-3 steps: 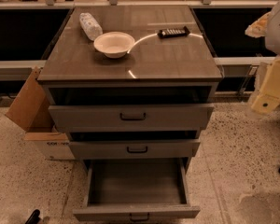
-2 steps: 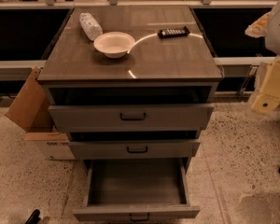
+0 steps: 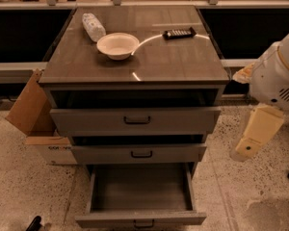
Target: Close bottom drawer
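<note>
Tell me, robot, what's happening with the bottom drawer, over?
End effector in view; arm hangs right of the cabinet. Bottom drawer pulled well out, nothing inside. Nothing blocking its path.

Dim warm light, glare on cabinet top, tool dark bottom-left.

You can read no text here. The box left of the cabinet carries a short dark print on its pale side, too small to make out. Your gripper is in view at the right.
</note>
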You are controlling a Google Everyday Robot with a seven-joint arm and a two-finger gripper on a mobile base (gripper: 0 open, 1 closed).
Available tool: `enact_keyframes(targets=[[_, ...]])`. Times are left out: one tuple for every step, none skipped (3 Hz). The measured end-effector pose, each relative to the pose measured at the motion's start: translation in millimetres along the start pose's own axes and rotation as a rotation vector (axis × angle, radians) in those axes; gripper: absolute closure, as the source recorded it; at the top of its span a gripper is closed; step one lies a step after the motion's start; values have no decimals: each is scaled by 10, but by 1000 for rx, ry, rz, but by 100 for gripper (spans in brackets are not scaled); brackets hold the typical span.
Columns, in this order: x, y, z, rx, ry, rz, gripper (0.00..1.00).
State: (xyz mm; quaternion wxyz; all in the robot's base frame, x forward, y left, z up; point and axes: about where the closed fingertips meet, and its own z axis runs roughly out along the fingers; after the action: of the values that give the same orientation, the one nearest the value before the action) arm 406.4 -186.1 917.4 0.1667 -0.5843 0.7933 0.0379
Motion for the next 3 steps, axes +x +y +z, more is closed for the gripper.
enact_keyframes(targets=[[-2, -3, -4, 1, 0, -1, 0], [73, 88, 232, -9, -26, -30, 0], [241, 281, 763, -77, -101, -69, 0]])
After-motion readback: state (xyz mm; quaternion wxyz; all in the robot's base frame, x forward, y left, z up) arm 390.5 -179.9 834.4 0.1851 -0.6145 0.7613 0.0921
